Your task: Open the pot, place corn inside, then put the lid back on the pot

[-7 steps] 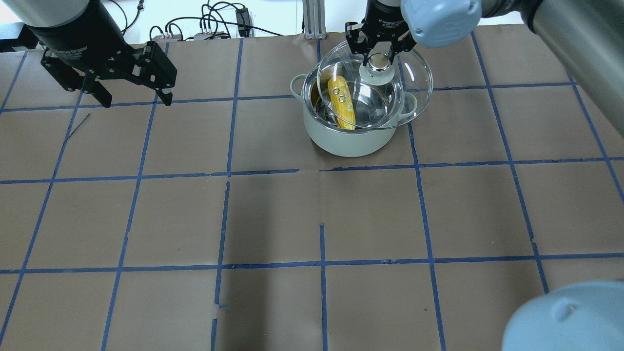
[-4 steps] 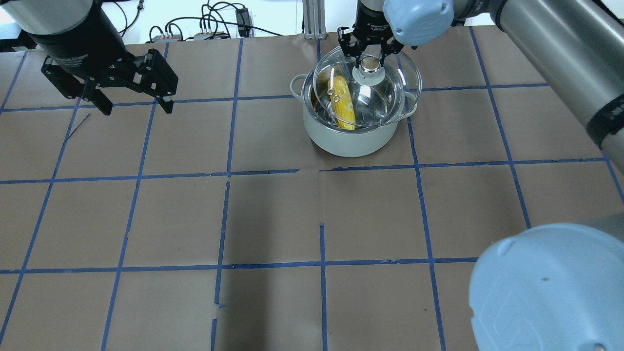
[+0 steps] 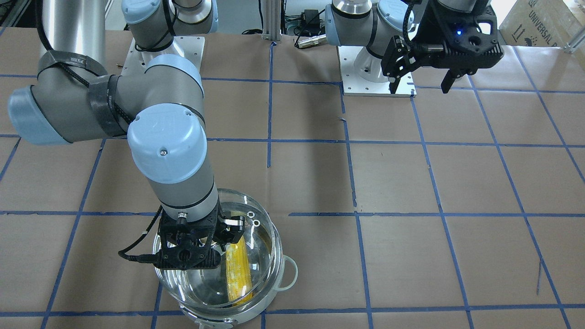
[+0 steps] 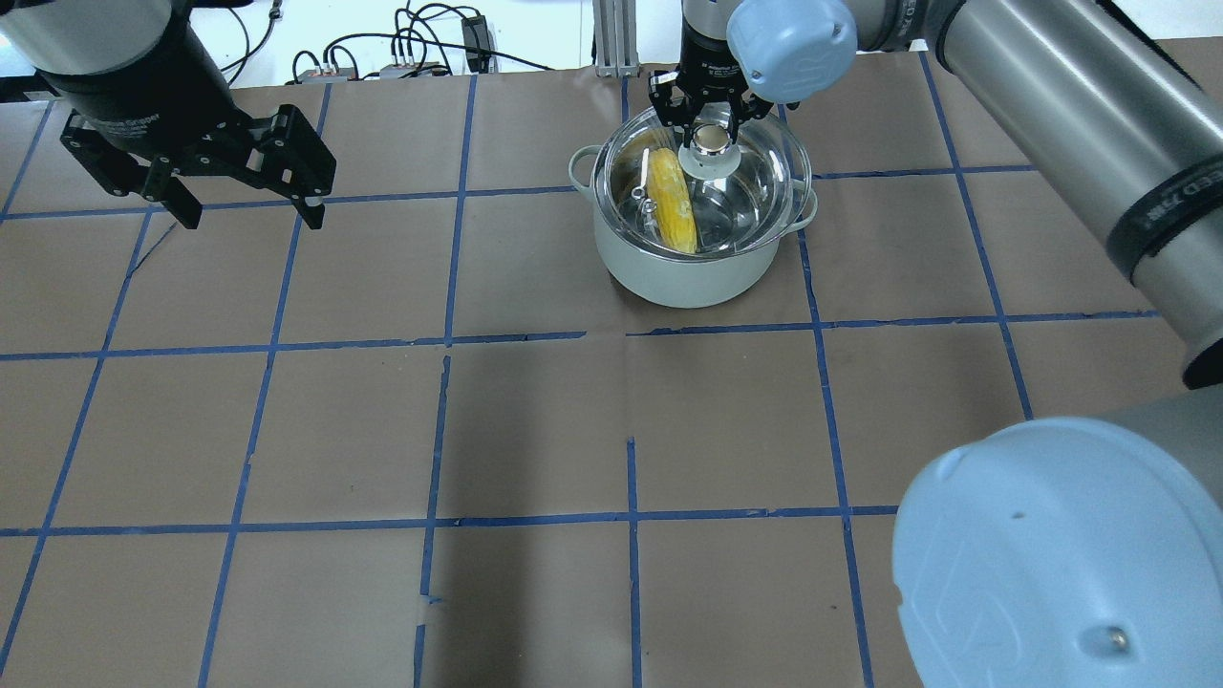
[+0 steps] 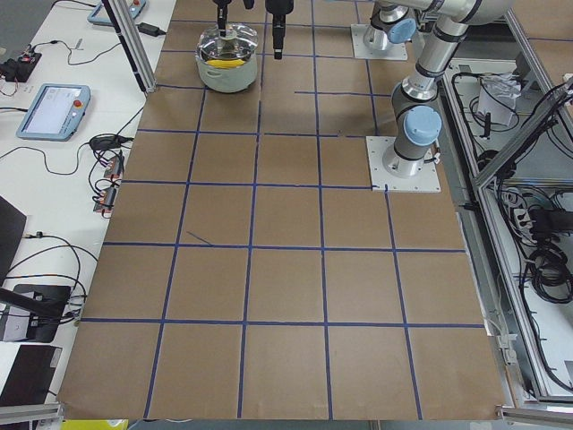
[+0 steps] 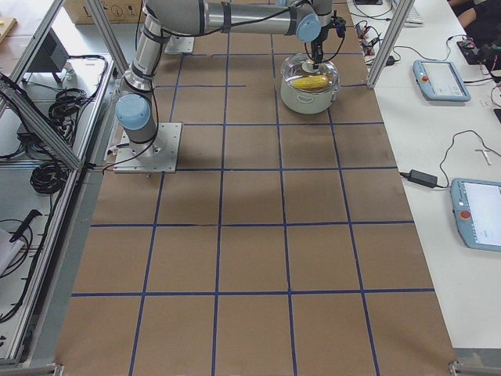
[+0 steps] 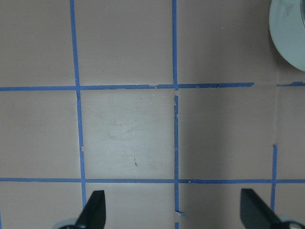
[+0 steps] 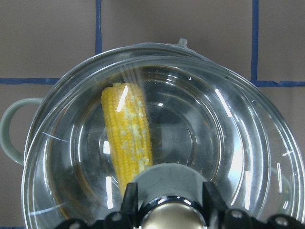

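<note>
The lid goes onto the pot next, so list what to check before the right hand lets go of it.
1. The corn lies inside the pot: ok.
2. The right hand is shut on the knob of the lid: ok.
3. The lid is centred over the pot's rim: ok, roughly, by the overhead view.
4. The lid sits flat on the rim all round: cannot tell; glass edge and rim overlap in every view.
5. The left hand is open, empty and well away from the pot: ok.
</note>
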